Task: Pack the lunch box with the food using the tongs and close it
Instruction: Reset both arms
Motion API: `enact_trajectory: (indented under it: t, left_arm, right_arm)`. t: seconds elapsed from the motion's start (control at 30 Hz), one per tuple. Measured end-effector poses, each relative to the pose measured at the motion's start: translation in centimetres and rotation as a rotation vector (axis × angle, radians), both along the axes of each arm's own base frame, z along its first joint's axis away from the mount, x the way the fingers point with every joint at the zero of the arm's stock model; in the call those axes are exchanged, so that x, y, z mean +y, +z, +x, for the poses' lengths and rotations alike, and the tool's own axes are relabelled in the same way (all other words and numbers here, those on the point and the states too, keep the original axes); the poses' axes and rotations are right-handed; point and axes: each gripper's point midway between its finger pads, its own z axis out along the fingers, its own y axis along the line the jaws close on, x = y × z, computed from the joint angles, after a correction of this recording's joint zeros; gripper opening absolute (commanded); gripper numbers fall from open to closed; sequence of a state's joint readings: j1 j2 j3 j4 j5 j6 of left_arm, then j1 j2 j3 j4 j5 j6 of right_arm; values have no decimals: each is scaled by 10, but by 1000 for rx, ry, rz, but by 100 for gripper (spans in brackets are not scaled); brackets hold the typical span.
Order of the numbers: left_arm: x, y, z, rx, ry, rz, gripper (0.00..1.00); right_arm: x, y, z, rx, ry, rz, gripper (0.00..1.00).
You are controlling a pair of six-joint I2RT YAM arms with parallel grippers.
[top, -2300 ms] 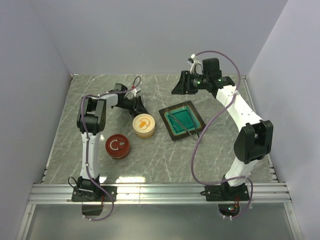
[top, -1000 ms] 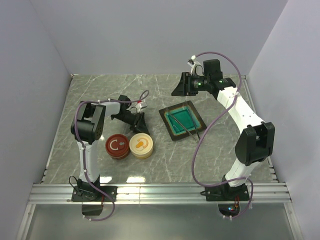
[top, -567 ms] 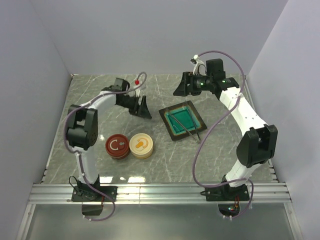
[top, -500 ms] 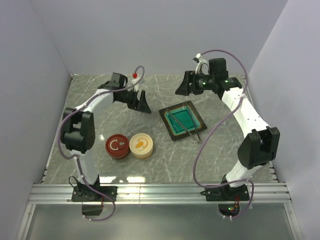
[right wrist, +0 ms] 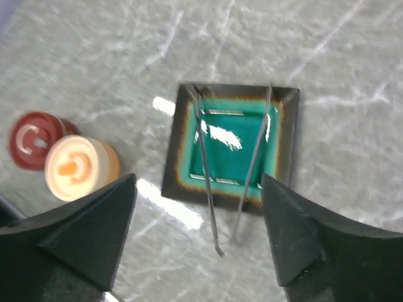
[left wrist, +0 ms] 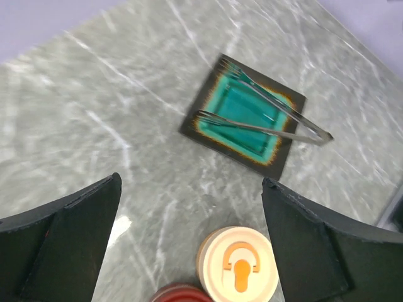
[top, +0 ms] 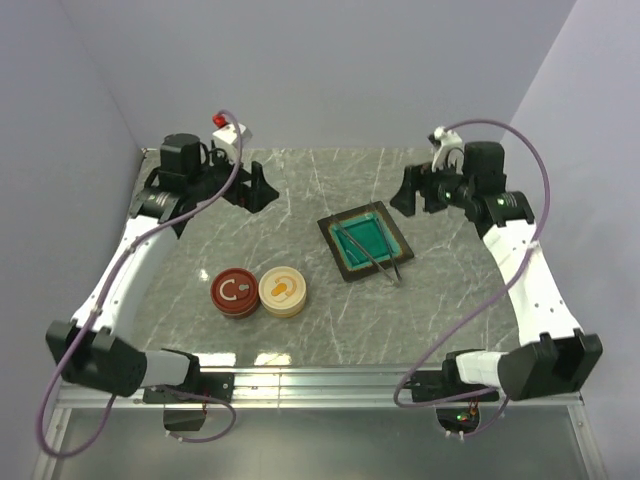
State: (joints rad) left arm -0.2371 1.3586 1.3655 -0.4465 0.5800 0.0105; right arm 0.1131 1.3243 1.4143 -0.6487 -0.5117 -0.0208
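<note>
The grey veined tabletop (top: pixel 300 190) looks like polished stone, smooth, with glare patches. The square teal tray (right wrist: pixel 176 145) looks like glossy glazed ceramic. The slim grey tongs (left wrist: pixel 315 136) are smooth metal. The round cream container (left wrist: pixel 239 267) and round dark red container (top: pixel 235 292) look like satin plastic. The left gripper (left wrist: pixel 190 180) has matt black fingers (left wrist: pixel 63 245).

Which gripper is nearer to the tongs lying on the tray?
Right. The right gripper hovers open just past the tray's far right corner, close to the tongs. The left gripper hangs open well off to their left.
</note>
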Motion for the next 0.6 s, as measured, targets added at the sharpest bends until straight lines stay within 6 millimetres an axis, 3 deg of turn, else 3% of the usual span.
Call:
enact_trajectory:
  t: [0.1, 0.17, 0.23, 0.37, 0.47, 0.6]
  left_arm:
    - [16, 16, -15, -54, 72, 19, 99]
    - [23, 14, -23, -59, 103, 32, 99]
    - [31, 2, -35, -41, 127, 53, 99]
    - [46, -42, -59, 42, 170, 105, 99]
    - [56, -68, -72, 93, 208, 144, 99]
    - [67, -83, -77, 114, 252, 179, 99]
  right_arm:
    - [-10, -23, -25, 18, -12, -53, 100]
    - [-16, -41, -39, 42, -20, -78, 100]
    - [-19, -62, -54, 78, -16, -100, 100]
    - [-26, -98, -83, 135, -8, -134, 100]
    - [-29, -110, -97, 140, -2, -151, 100]
    - [-32, -116, -106, 130, 0, -168, 100]
